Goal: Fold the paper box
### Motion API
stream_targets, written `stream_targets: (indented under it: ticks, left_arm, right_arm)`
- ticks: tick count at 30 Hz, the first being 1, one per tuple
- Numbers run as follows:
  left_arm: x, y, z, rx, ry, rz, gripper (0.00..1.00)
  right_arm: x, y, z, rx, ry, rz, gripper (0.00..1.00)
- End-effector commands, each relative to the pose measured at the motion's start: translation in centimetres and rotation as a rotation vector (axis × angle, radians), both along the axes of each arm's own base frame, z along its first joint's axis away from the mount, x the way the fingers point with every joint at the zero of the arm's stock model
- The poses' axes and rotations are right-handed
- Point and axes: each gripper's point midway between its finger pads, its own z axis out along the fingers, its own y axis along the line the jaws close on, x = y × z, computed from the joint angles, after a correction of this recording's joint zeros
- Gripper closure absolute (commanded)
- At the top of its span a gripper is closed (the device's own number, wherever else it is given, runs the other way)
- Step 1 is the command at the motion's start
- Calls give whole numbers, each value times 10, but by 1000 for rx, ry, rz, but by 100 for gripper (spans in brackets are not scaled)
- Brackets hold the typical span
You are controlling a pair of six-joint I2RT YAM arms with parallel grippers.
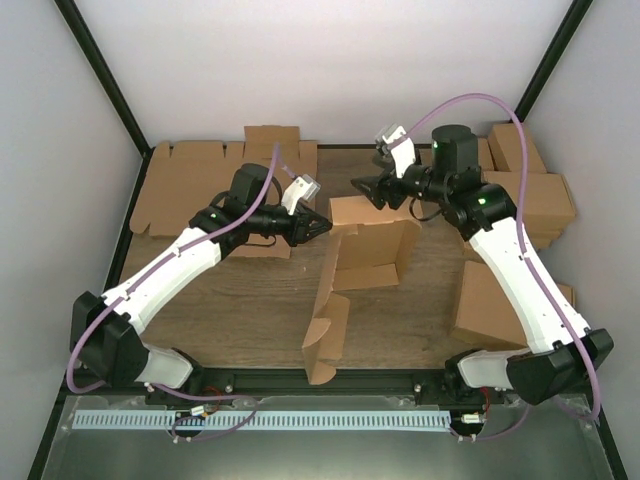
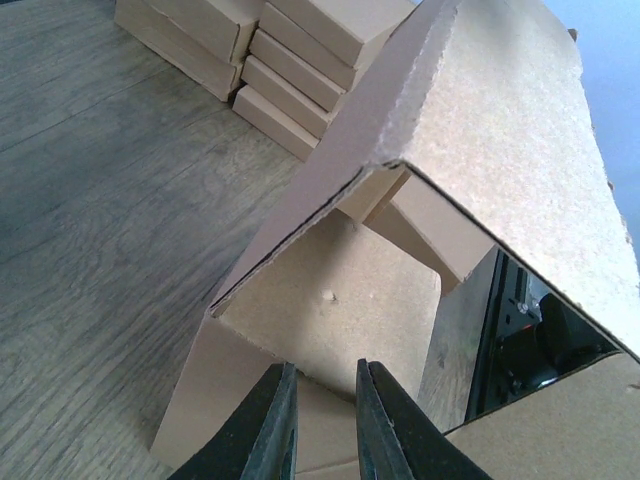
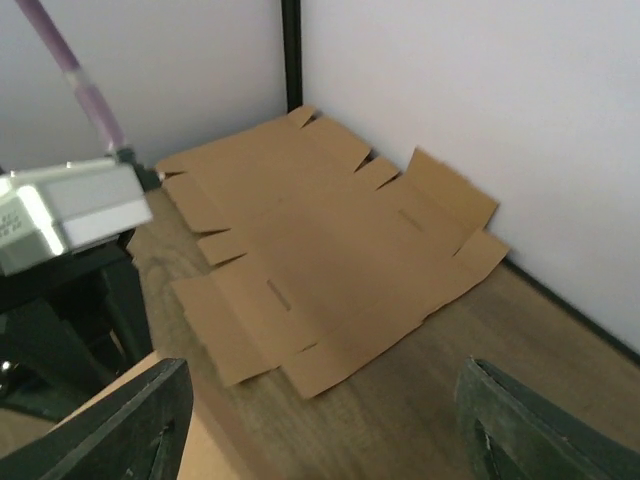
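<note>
Top external view puts the paper box (image 1: pixel 365 255) at the middle of the table (image 1: pixel 250 300), half raised. One wide panel stands up toward 12 o'clock, and a long side wall runs down toward 6 o'clock with a notched flap loose at its near end. It is plain brown corrugated board, matte, with raw fluted edges and sharp die-cut tabs. I'd judge it light, fairly stiff across a panel but floppy at every score line, so it would likely slide on the wood if pushed from one side only. The best hold looks like a flap's free edge close to a crease, with the other arm bracing the opposite wall. Too hard a pinch may crush the flutes.

The left gripper (image 1: pixel 320 228) sits at the box's 9 o'clock corner, its dark fingers (image 2: pixel 275 430) nearly together with a thin slot between them. Whether they nip an edge of board I cannot tell. The right gripper (image 1: pixel 368 190) hovers at the box's 12 o'clock side, jaws spread wide on nothing.

Flat notched sheets (image 1: pixel 195 190) lie at 10 o'clock against the wall. Closed cartons (image 1: pixel 530 190) are stacked from 2 to 3 o'clock. The tabletop is grey-brown wood grain.
</note>
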Motion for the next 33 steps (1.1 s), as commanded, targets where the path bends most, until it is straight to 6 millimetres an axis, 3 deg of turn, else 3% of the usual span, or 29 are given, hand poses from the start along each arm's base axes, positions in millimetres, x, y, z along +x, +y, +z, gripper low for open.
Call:
stream_targets:
  ticks: [1,6,13,17,23,27,33]
  left_arm:
    - [-4,6,-23,65,38,17,81]
    - [-3,7,-24,68,35,24,81]
    - [-2,8,-23,71,32,31,81]
    - [-4,10,-22,72,32,34,81]
    - [-4,10,-23,67,34,37,80]
    - [-4,9,-24,63,34,33,80]
    - [-3,7,-22,58,33,23,80]
  right_arm:
    - [-24,5,-24,16,158,51,27]
    - [-47,8,-46,71,233,106,32]
    - [-59,0,-69,81,241,82,35]
    - [-59,-2,-64,79,200,75,32]
    - [-57,-4,-36,30,79,94,25]
    - [-64,-1,-28,-82,-15,203,27]
    - [-46,-12,-19,-240,-131,163,31]
